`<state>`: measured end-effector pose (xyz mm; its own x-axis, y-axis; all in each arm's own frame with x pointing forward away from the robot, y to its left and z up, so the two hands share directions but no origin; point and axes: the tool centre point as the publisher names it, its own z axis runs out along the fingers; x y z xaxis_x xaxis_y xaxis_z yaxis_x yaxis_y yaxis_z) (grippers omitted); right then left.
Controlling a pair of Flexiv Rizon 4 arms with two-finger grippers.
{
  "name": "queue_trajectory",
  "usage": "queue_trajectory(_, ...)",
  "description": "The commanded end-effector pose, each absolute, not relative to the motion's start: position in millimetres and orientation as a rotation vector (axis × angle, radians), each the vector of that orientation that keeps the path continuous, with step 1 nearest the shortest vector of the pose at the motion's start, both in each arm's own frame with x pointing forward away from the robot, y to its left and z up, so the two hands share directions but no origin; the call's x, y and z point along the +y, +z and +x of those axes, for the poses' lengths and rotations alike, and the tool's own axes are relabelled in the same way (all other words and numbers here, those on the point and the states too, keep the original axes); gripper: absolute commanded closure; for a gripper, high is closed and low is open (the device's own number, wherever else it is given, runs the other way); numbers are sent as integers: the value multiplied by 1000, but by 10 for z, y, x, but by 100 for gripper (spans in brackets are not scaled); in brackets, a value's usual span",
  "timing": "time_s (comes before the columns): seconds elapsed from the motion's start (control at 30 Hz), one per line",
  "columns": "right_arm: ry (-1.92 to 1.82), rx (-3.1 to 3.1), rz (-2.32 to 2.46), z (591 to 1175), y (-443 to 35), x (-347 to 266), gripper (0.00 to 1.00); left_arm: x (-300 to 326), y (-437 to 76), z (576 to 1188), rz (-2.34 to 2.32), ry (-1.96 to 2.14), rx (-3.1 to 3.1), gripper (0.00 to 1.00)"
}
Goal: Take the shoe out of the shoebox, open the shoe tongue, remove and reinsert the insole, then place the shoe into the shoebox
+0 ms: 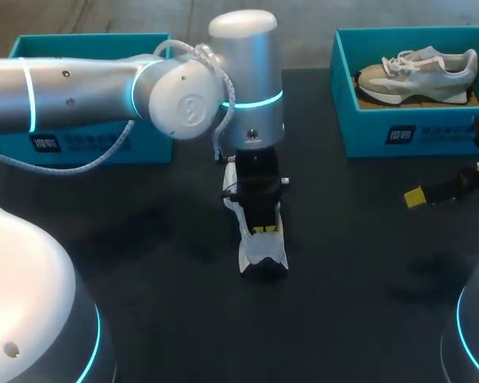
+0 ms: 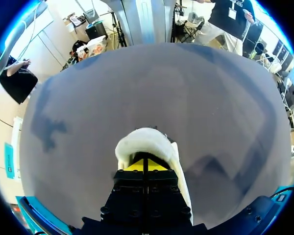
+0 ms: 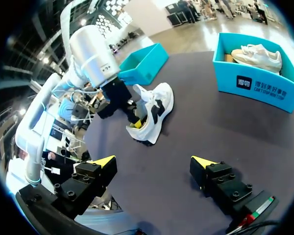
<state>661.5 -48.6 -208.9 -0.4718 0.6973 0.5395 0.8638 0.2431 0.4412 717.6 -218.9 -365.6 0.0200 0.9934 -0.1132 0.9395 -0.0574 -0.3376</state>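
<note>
- Your left gripper [image 2: 143, 165] points down into the mouth of the white shoe [image 1: 263, 254], its yellow tips pressed together; white lining curls round them, and you cannot tell whether the insole, the tongue or nothing is nipped between them
- That shoe sits out on the dark table [image 1: 144, 263], outside both boxes; from the right wrist view it seems to stand upright, resting on its sole
- Your right gripper [image 3: 154, 164] hangs well apart from the shoe on its right side, fingers spread wide with nothing between them, so nothing pins the shoe down
- One teal shoebox [image 1: 156, 148] lies beyond the shoe to its left, partly hidden by your left arm; a second shoebox [image 1: 367, 132] lies beyond the shoe to its right and holds a grey sneaker [image 1: 419, 73]
- Judged stage: work inside the shoe, on the tongue or insole; the return to a box is not yet done
- Main risk: a pull upward lifts or drags the whole shoe, because it is light and unheld
- Second risk: a thin pinch on soft lining slips, or a push tips the upright shoe over
- Third risk: the shoe goes back into the already occupied box to its right
</note>
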Motion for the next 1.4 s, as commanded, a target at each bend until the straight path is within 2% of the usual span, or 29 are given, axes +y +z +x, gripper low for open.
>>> queue_trajectory(0.03,-1046,-2284,-1469,6599,-2087,-484,0,-2201,-3784,7139,-2117,454,-2042,100)
queue_trajectory(0.4,-1046,-2284,-1469,6599,-2087,-484,0,-2196,-4011,7137,-2129,363,-2064,100)
queue_trajectory(0.77,-1046,-2284,-1469,6599,-2087,-484,0,-2123,-3776,7314,-2173,312,-2151,100)
queue_trajectory(1.4,-1046,-2284,-1469,6599,-2087,-484,0,-2170,-4061,7276,-2208,162,-2135,100)
